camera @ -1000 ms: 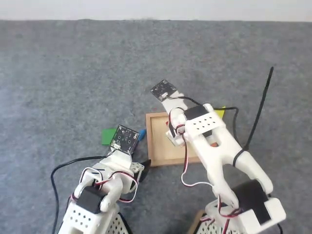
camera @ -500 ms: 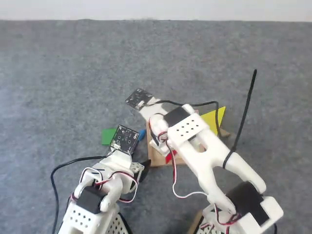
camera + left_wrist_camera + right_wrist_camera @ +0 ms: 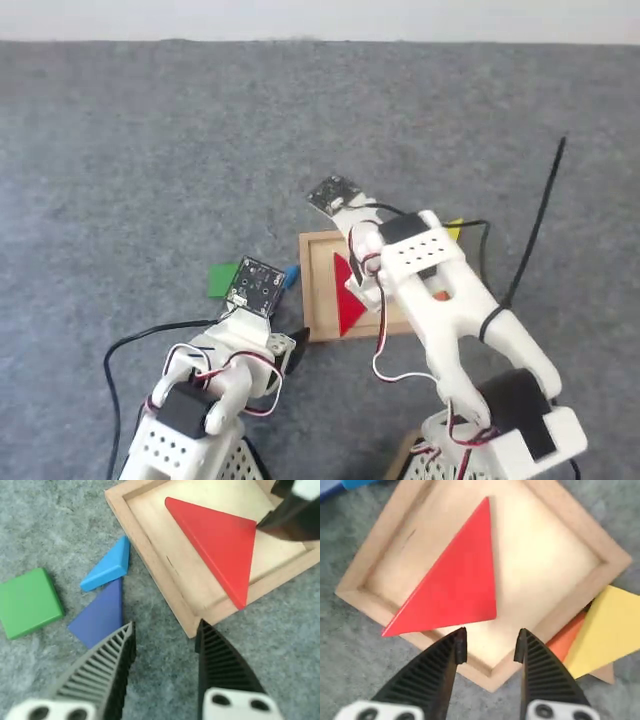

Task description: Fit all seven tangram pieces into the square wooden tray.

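Left of centre in the high view, a green square (image 3: pixel 222 279) lies flat on the grey mat (image 3: pixel 150 150). Your left claw (image 3: pixel 165 650) hangs over the mat near the tray's lower left corner, jaws spread and empty. A light blue triangle (image 3: pixel 107 567) and a dark blue triangle (image 3: pixel 100 615) lie between the square and the tray.

At centre is the wooden tray (image 3: pixel 308 285). The red triangle (image 3: pixel 346 295) is in its left half. Its long edge runs up-down the frame, roughly along the left wall, and its square corner points right. The lower sharp tip rides on the tray's near rim.

Your right claw (image 3: pixel 490 645) hovers over the tray, jaws apart and holding nothing. The red piece's square corner is just beside its fingertips.

Right of the tray, a yellow piece (image 3: pixel 605 625) overlaps an orange piece (image 3: pixel 567 635) against the outer wall.
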`<state>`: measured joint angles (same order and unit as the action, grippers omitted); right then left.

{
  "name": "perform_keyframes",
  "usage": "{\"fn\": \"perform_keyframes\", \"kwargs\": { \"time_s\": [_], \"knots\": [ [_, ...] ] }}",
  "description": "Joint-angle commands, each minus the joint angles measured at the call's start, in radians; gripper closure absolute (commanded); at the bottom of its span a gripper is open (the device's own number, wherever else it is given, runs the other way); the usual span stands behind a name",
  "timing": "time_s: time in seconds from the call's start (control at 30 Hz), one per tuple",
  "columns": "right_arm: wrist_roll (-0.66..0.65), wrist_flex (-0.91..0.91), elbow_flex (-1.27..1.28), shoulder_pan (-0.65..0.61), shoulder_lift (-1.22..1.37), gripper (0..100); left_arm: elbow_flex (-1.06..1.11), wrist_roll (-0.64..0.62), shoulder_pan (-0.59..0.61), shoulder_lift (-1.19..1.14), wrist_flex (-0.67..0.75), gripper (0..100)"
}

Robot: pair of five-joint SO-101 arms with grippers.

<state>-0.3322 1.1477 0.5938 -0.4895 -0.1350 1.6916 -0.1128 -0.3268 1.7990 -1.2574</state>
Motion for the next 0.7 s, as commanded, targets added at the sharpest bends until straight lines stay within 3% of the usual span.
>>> {"fn": "perform_keyframes", "kwargs": {
  "time_s": [0.0, 0.67],
  "knots": [
    [-0.014, -0.051, 0.023, 0.013, -0.05, 84.0, -0.008, 0.003, -0.003, 0.018, -0.006, 80],
    [0.008, -0.13, -0.166, -0.004, 0.196, 84.0, -0.008, 0.003, -0.003, 0.018, -0.006, 80]
  ]
}}
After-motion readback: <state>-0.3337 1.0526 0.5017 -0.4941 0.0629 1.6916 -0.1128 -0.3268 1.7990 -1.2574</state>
